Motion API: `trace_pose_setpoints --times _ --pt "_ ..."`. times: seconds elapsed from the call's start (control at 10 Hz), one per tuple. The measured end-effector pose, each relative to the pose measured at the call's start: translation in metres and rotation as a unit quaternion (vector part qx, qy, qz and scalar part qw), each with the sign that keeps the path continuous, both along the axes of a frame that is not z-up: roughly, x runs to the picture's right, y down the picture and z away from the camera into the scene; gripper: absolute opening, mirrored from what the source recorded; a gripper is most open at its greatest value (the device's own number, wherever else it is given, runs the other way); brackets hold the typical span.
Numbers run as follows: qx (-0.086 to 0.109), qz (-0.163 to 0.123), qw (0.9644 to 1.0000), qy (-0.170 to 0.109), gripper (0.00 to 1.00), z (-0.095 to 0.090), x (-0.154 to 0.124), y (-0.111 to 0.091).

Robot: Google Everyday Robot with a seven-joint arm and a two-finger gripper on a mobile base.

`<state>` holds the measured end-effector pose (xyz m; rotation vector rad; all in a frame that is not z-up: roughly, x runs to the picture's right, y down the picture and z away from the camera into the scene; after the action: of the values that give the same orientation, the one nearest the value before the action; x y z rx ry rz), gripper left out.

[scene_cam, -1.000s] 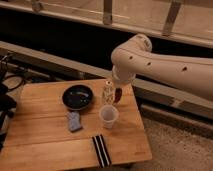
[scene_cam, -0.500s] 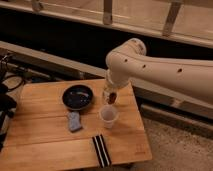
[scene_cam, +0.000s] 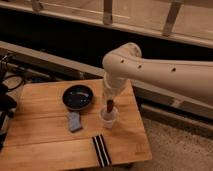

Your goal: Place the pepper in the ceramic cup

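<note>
Camera view, from the table's [scene_cam: 40, 145] front edge back: a black striped object [scene_cam: 101, 150], then a small grey-blue block [scene_cam: 74, 121]. Right of the block, toward the right edge, stands the ceramic cup [scene_cam: 109, 119]. My gripper [scene_cam: 109, 102] hangs directly over it, pinched tight on the pepper [scene_cam: 109, 106], which points down just above the cup's mouth. Farther back-left sits the black pan [scene_cam: 78, 97].

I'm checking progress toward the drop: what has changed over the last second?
The claw, shut on the pepper, has come down and across to hang right over the ceramic cup, pepper tip near its rim. Nothing was let go. The cup, black pan and table stayed put.
</note>
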<state>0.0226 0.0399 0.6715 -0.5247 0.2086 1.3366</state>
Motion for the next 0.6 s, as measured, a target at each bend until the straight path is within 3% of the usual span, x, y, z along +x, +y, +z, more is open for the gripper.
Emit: trace_pose_setpoints --times 0.1,0.2,0.4,0.6 --pt "0.017 0.004 0.9998 -0.001 0.00 0.004 0.005 0.003" --pt "0.020 0.004 0.9998 -0.004 0.00 0.006 0.002 0.006" --pt "-0.002 -0.005 1.0000 -0.007 0.00 0.011 -0.006 0.015" --pt "-0.004 -0.006 0.9999 -0.008 0.00 0.014 -0.004 0.019"
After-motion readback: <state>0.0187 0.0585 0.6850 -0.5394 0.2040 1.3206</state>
